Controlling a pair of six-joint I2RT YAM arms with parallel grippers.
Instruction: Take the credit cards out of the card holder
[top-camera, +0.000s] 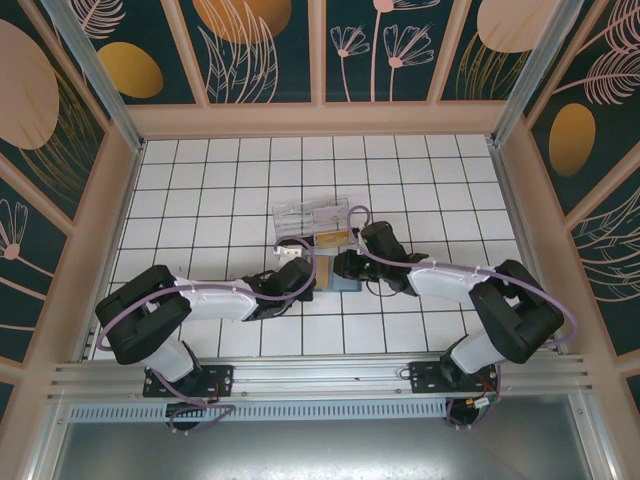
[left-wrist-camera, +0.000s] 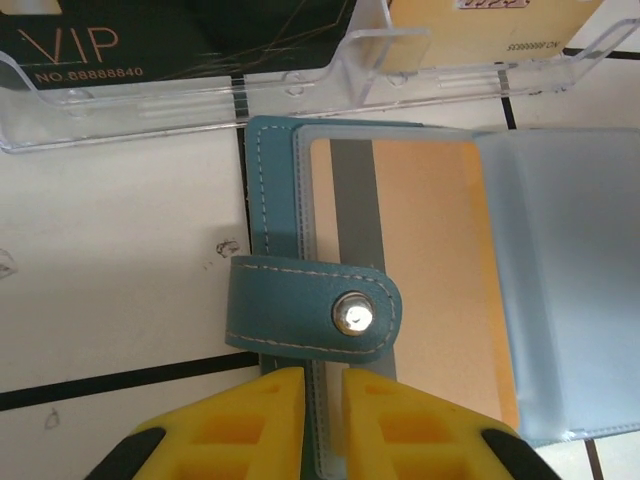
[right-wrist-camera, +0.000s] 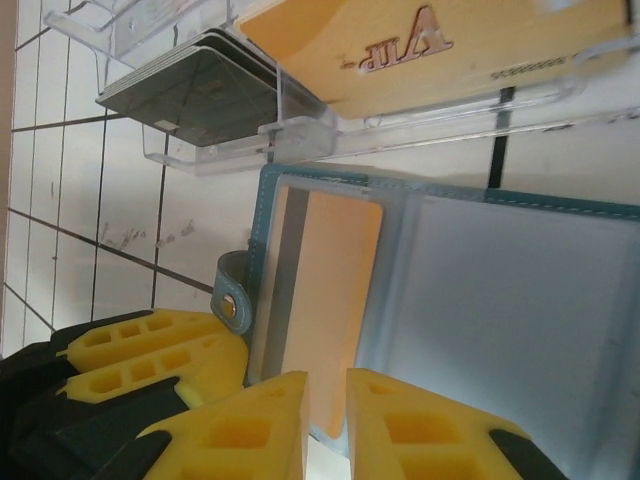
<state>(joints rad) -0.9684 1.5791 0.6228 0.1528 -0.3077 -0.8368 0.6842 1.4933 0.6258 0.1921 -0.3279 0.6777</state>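
Card holder (left-wrist-camera: 275, 200) open flat on table (left-wrist-camera: 120, 260), mid-workspace, far edge just beside clear box (left-wrist-camera: 300, 95). Orange card (left-wrist-camera: 430, 250) in its clear sleeve. Left fingers (left-wrist-camera: 295, 390) pinched on card holder's near edge by snap strap (left-wrist-camera: 310, 308). Right fingers (right-wrist-camera: 295, 400) nipped on orange card's near end.

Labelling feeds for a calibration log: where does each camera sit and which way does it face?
Top external: above and behind the bases, looking down on the tiled table; both arms show, left gripper and right gripper meeting at the card holder.
Left wrist: looks along its yellow jaws at the open card holder, clear box beyond.
Right wrist: faces the same holder and box; own jaws at bottom, left gripper's lower left.
Shared: both wrist views show the holder's gold card.
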